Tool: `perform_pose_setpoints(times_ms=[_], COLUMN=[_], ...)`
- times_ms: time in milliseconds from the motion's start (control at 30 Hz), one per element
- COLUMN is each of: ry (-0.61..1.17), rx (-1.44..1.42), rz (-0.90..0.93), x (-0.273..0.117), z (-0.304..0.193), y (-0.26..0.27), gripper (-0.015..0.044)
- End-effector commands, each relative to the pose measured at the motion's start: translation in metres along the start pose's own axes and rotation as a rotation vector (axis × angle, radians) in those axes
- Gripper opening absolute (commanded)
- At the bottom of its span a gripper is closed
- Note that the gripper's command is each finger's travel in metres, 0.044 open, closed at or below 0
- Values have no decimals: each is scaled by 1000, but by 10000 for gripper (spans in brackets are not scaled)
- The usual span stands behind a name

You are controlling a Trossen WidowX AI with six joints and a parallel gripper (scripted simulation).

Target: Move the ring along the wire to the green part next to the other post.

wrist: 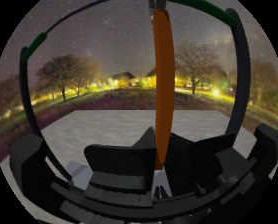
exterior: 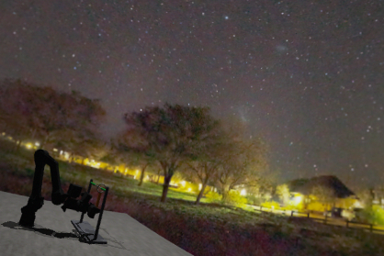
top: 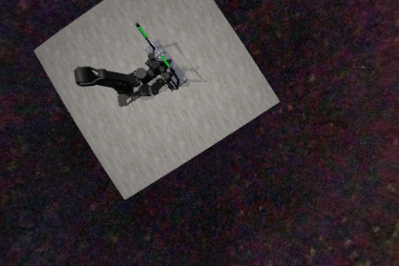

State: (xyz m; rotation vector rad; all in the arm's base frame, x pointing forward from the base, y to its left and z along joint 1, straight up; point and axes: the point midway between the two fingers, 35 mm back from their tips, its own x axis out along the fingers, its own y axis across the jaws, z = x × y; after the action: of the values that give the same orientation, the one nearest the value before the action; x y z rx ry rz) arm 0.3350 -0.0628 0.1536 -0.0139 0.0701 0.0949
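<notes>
My gripper (wrist: 154, 129) is shut on the upright orange handle (wrist: 164, 75) (exterior: 98, 198). The ring (top: 159, 54) (exterior: 101, 187) is at the handle's top, around the wire near the inner end of the near green part (top: 165, 62) (wrist: 210, 9). Most of the ring is cut off at the top of the wrist view, so I cannot tell its clearance from the wire. The thin grey part (top: 151, 43) (wrist: 65, 16) runs to the other green part (top: 142, 31) (wrist: 35, 46). The near post (wrist: 242, 80) is right of the handle, the other post (wrist: 26, 100) far left.
The posts stand on a grey base (wrist: 80, 175) below the wire. The arm (top: 112, 78) (exterior: 39, 179) reaches in from one side of the pale table top (top: 200, 124) (exterior: 138, 239). Trees and lights lie beyond the table.
</notes>
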Motion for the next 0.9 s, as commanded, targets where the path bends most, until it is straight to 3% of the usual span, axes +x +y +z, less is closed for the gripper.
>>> perform_pose_setpoints(times_ms=[0, 867], ry=[-2, -6], rx=[6, 62], rz=[-2, -46], x=[-2, 0], z=[0, 1], y=[5, 37], gripper=[-150, -150])
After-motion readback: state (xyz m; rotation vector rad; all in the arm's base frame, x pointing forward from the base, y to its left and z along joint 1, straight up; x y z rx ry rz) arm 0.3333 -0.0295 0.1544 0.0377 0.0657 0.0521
